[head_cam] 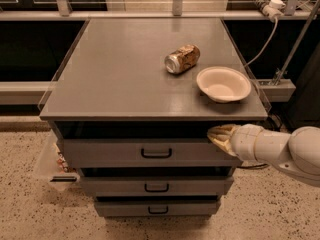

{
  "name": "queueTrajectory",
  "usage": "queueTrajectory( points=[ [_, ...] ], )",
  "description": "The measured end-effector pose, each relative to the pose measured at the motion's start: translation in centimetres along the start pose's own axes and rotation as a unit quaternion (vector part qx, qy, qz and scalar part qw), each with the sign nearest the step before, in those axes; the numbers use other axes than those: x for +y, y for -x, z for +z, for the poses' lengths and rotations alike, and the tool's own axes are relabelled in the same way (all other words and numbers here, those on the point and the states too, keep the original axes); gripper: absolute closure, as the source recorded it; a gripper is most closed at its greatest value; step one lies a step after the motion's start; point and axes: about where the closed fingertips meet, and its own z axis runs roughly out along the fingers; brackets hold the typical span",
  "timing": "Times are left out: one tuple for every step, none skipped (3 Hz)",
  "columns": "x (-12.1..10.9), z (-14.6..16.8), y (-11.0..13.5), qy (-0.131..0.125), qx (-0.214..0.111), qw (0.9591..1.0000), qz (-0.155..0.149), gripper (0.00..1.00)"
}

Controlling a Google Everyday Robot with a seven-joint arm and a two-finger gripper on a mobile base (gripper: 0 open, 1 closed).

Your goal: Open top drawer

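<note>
The top drawer [105,154] sits directly under the grey cabinet top [120,79], the highest of 3 stacked grey drawers and the widest of them. Its flat front faces the camera, and its long axis runs level from left to right. A small black loop handle [156,153] lies at the centre of that front, also stretched left to right. A dark band shows between the drawer's upper edge and the cabinet top, and nothing inside the drawer can be made out. Below it come the middle drawer [110,186] and the lowest drawer [120,209], each narrower than the one above and each with its own dark handle. The gripper [220,135] is at the upper right corner of the top drawer's front, just below the overhanging lip of the cabinet top, well to the right of the handle. Its tan tip points left along the drawer's length. It is clenched. The white arm [275,149] reaches in from the right edge. On the cabinet top, 1 can [182,59] lies on its side with its silver end turned toward the front left. Just beside it to the right, 1 pale bowl [223,84] stands upright and holds nothing, close to the front right corner.
</note>
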Motion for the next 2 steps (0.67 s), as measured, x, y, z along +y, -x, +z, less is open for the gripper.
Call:
queueTrajectory(
  points=[
    [-0.63, 0.4, -0.79, -0.014, 0.002, 0.9999, 0.008, 1.0],
    [-0.63, 0.4, -0.79, -0.014, 0.002, 0.9999, 0.008, 1.0]
  ],
)
